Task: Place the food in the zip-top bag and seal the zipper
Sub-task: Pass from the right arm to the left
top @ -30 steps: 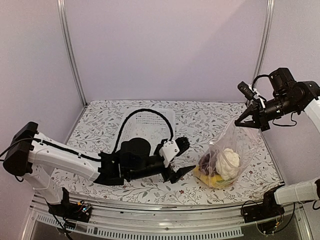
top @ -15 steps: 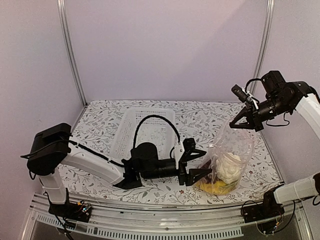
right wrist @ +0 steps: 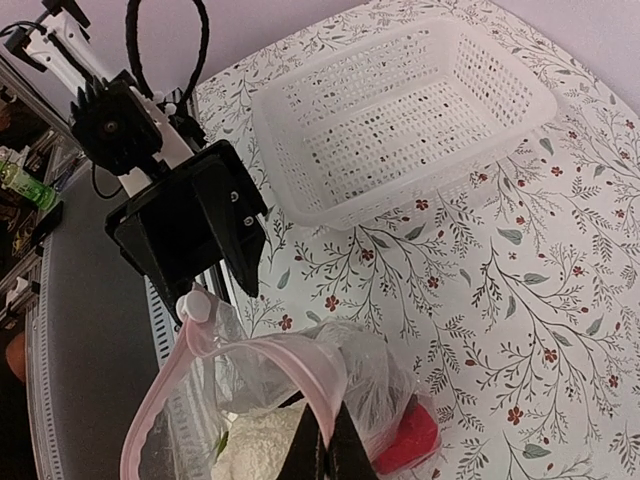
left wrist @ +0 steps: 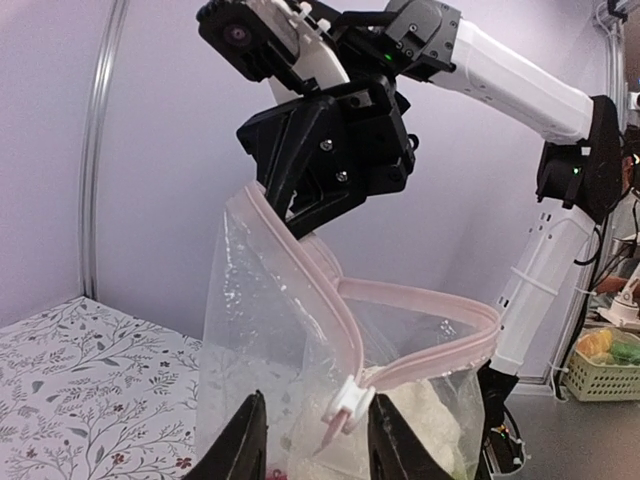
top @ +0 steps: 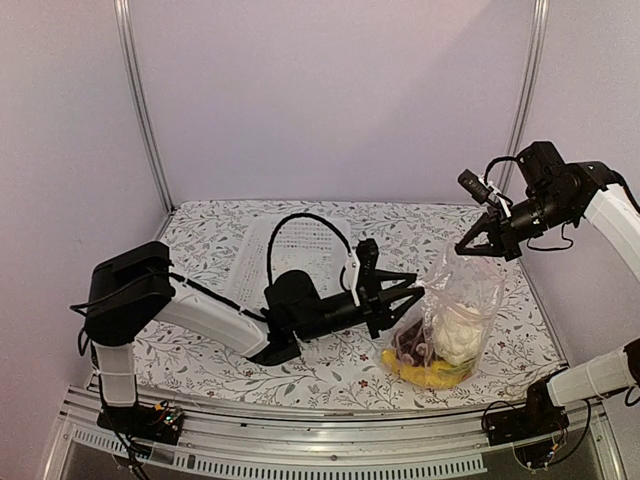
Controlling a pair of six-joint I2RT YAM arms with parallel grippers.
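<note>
**Bag filled and hung open, seal not yet made**

Nearest the arm bases, the zip-top bag (top: 472, 288) rests its belly on the floral worktop (top: 190, 240) with the food inside. The yellow pieces (top: 430, 375) lie at the bottom, with the dark grape bunch (top: 410, 345) on the bag's left side and the white cauliflower (top: 456, 338) above them. A red piece (right wrist: 412, 440) shows through the plastic in the right wrist view. No food is visible outside the bag, so filling looks finished and sealing is what remains.

Just left of the bag's mouth, the left gripper (top: 410, 297) is spread and grasps nothing. Its wrist view shows its two fingers standing either side of the white slider tab (left wrist: 350, 400) at the near end of the zipper (left wrist: 420, 297), apart from it. Judging by that straddle, it is lined up to take the tab.

The zipper gapes in a loop with its pink lips apart, so the mouth is unsealed.

At the bag's far upper corner, the right gripper (top: 466, 250) is clenched on the end of the zipper, holding the mouth up above the food. This probably keeps the strip stretched and off the worktop, giving the left gripper something to pull against. A slack mouth would likely fold or bunch.

Farthest back, behind the bag and to its left, the white lattice basket (right wrist: 370, 195) sits on the worktop, well apart from the bag and out of the way.
</note>
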